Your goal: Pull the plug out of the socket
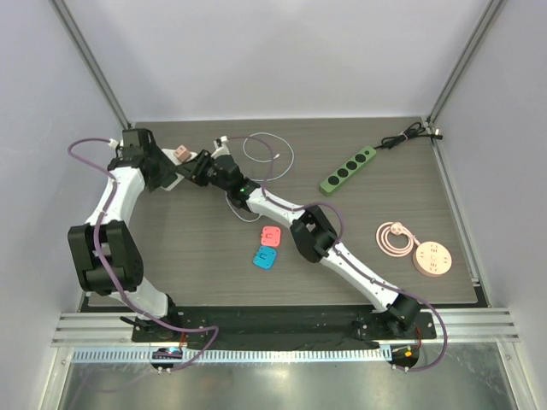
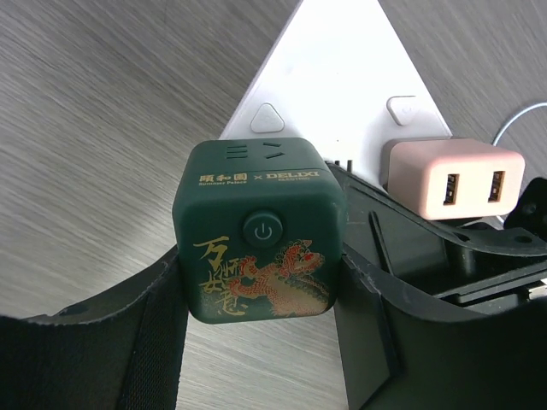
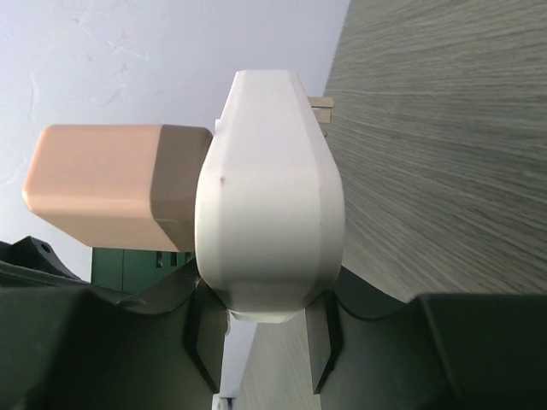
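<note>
Hovering over the far left of the table (image 1: 376, 218), the left gripper (image 2: 261, 286) pinched the green cube plug (image 2: 256, 213) between its fingers, and the right gripper (image 3: 269, 329) pinched the white triangular socket, with a pink charger (image 3: 102, 184) just beside it. The plug still sat on the socket, so the pull had yet to be done. The next move called for drawing the plug straight away while the socket stayed braced.
</note>
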`<action>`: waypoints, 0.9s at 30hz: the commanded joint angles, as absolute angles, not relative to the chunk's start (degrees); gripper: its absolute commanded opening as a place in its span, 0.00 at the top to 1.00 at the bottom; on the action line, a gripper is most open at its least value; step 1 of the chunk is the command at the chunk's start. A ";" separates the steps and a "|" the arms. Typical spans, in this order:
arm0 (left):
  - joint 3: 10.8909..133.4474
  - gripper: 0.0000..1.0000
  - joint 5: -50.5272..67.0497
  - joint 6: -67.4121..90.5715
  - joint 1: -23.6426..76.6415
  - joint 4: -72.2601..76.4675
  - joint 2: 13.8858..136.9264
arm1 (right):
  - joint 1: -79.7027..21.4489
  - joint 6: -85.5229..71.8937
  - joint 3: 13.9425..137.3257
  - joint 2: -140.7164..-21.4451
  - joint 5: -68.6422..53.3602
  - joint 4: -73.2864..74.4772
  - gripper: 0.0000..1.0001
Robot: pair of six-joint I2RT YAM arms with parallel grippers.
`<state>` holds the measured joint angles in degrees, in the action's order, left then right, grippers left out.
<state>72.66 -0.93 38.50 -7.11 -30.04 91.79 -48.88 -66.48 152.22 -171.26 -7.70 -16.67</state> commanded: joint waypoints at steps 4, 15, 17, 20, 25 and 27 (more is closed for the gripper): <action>81.73 1.00 8.31 38.58 -3.60 -32.25 82.70 | -48.52 -61.08 151.88 -174.29 -0.35 0.80 0.99; 82.94 1.00 -4.08 39.76 0.48 -32.93 78.58 | -48.43 -60.04 150.12 -173.15 -2.64 0.96 0.99; 85.68 1.00 -16.38 31.83 5.78 -38.47 78.57 | -48.43 -59.50 150.03 -172.88 -1.76 1.75 0.99; 86.22 1.00 -14.07 31.90 5.19 -41.38 79.71 | -48.43 -58.71 150.12 -172.44 -0.80 2.63 0.99; 82.45 1.00 4.32 37.07 -2.09 -38.25 79.02 | -48.25 -58.18 150.21 -172.44 -0.96 3.34 0.99; 79.90 1.00 11.30 41.54 -6.74 -35.43 79.01 | -48.08 -58.45 150.29 -172.62 -1.75 3.17 0.99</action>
